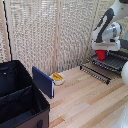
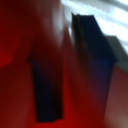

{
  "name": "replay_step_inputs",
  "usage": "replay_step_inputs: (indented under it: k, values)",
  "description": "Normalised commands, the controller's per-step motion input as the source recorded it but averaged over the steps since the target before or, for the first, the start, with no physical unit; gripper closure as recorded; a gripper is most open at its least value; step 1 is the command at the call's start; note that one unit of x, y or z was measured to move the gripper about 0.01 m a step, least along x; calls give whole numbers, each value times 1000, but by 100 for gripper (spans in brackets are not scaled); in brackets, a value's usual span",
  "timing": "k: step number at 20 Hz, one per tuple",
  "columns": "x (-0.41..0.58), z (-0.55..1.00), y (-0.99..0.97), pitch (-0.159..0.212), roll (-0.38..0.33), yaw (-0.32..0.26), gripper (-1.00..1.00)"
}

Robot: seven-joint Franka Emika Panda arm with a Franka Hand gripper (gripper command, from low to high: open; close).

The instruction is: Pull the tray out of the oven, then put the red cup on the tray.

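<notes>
Gripper (image 1: 102,50): I see it at the exterior view's upper right, closed on the wall of the red cup (image 1: 101,54), which hangs upright from it. In my wrist view the frame is almost filled with blurred red, and two dark fingers (image 2: 46,90) stand against it; I count the cup as held.

Red cup: held above the tray (image 1: 111,61), close over the bars. I cannot tell whether its base touches them. I cannot see inside it.

Tray: dark wire rack, drawn forward from the oven (image 1: 121,58), its parallel bars lying flat and open to view. Only the cup is over it.

Oven: black box at the exterior view's right edge, partly cut off, with its door (image 1: 95,73) folded down in front onto the wooden table (image 1: 90,102).

White bowl (image 1: 58,79): on the table near the middle, with yellow contents in it; well apart from the oven.

Blue board (image 1: 43,81): standing upright just beside the bowl, on the exterior view's left of it.

Black case (image 1: 20,100): large, open-topped, at the exterior view's lower left; what I can see of its inside is dark.
</notes>
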Motion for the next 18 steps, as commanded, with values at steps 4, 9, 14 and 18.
replay_step_inputs:
  k: [4,9,14,18]
  values:
    - [17,33,-99,6,18,-25,-100]
    - [15,330,-15,-3,71,-39,-100]
    - [0,654,0,-15,80,-60,-100]
    - [0,731,0,0,50,-110,-100]
